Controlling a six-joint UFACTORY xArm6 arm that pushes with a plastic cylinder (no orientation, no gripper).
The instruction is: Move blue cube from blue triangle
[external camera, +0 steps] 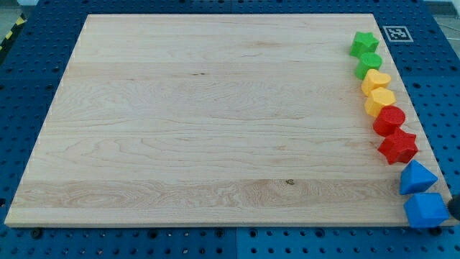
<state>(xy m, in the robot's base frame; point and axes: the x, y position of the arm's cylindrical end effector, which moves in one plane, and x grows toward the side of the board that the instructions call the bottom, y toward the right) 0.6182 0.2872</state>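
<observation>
a wooden tabletop (215, 122) lies on a blue perforated base (29, 108), with eight coloured blocks lined up in a column along the edge at the view's right. at the top of the column sits a green star (364, 42), with a second green block (369, 64), its shape hard to make out, touching it just below. next come a yellow heart-like block (376, 80) and a yellow hexagonal block (380, 101), pressed together. beneath them a round red block (389, 119) touches a red star (398, 146).

the column ends at the view's bottom right with the blue triangle (417, 177) and, directly below it, the blue cube (425, 209), which sits at the corner of the tabletop, close to both its right and bottom edges. the two blue blocks are touching or very nearly so; the gap, if any, is too small to tell. a dark shape (455, 205) shows at the frame's right edge just beside the blue cube, but whether it is my tip cannot be told. the arm carries no claw, so none is in view. a black-and-white marker tag (395, 33) lies on the base near the green star.
</observation>
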